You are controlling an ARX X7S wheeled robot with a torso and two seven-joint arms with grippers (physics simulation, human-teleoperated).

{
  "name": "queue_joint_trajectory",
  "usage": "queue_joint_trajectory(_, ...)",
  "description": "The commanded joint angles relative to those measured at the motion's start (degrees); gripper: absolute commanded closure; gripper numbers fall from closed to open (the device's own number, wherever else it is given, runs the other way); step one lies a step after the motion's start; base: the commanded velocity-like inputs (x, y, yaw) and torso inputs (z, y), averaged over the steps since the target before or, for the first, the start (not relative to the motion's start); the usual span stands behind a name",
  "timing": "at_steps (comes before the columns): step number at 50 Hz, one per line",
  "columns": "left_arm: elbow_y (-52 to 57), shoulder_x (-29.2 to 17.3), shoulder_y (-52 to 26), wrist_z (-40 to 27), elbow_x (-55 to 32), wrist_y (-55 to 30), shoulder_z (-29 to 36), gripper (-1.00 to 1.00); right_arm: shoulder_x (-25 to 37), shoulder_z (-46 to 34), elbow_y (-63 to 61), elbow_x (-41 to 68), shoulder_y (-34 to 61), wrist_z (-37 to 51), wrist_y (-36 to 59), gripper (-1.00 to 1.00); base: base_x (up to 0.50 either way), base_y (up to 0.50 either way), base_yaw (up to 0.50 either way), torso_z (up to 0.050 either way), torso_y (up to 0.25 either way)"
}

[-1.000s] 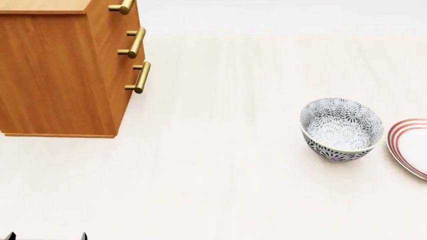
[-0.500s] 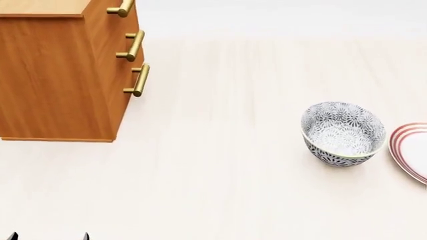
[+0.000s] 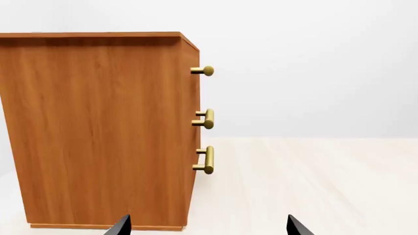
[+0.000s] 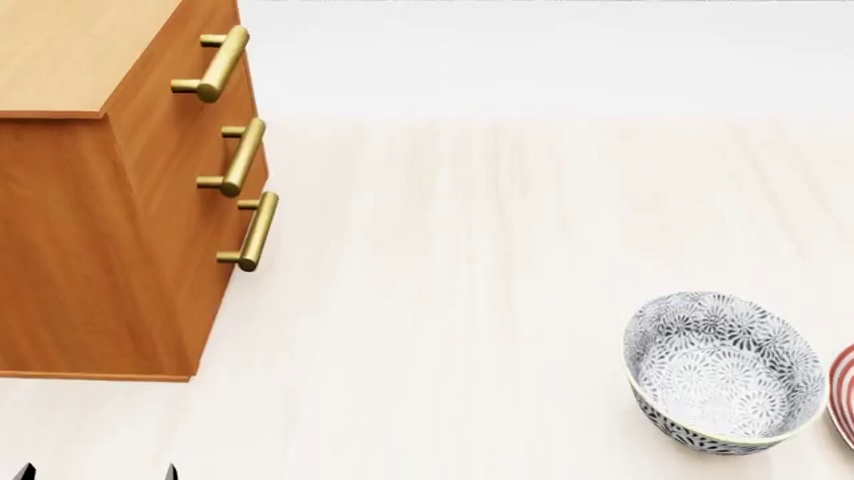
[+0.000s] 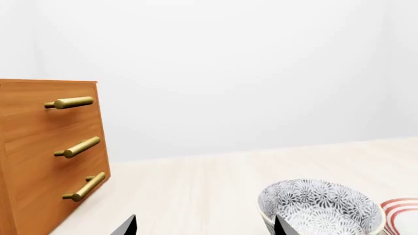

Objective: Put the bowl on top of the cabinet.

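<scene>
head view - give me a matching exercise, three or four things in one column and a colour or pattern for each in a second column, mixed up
Things:
1. bowl
2. cabinet
3. drawer handles
4. plate

Looks:
a. brass
b. white with red rings
c. orange-brown wood with a lighter top
d. white with a dense grey-black floral pattern

Pairs: 1-d, 2-c, 3-a, 4-b

head looks down, wrists level; cabinet [image 4: 94, 200] shared
</scene>
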Motion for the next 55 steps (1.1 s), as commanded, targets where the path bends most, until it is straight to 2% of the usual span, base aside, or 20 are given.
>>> queue_joint_trajectory(1,-0.39,0.23,-0.09,-0.8,1.84,0.28,-0.34,-1.0,-0.18,0.39,0.05,-0.31,-0.1,-0.46,-0.25,-1.0,0.37,0.0,0.0,0.0,0.0)
queue_joint_trajectory(14,-0.37,-0.36,-0.25,-1.34,1.59,0.38,0.19,-1.0,0.03,0.24,-0.28,-0.31,-0.17,0.4,-0.12,-1.0,0.31,0.0,0.0,0.0,0.0)
queue_joint_trajectory(27,-0.67,-0.99,-0.63,-2.06,1.27,0.43,0.81,-1.0,0.4,-0.28,0.03,-0.56,-0.07,0.64,-0.64,-1.0,0.0,0.0,0.0,0.0,0.0)
queue_joint_trajectory(37,-0.79,-1.41,-0.87,-2.61,1.07,0.27,1.23,-1.0,0.6,-0.57,0.13,-0.42,0.14,1.03,-0.28,-1.0,0.35,0.0,0.0,0.0,0.0)
queue_joint_trajectory(55,-0.55,-2.1,-0.88,-3.46,0.68,0.42,1.88,-1.0,1.03,-0.95,0.29,-0.18,0.14,1.34,-1.31,-1.0,0.01,0.0,0.0,0.0,0.0)
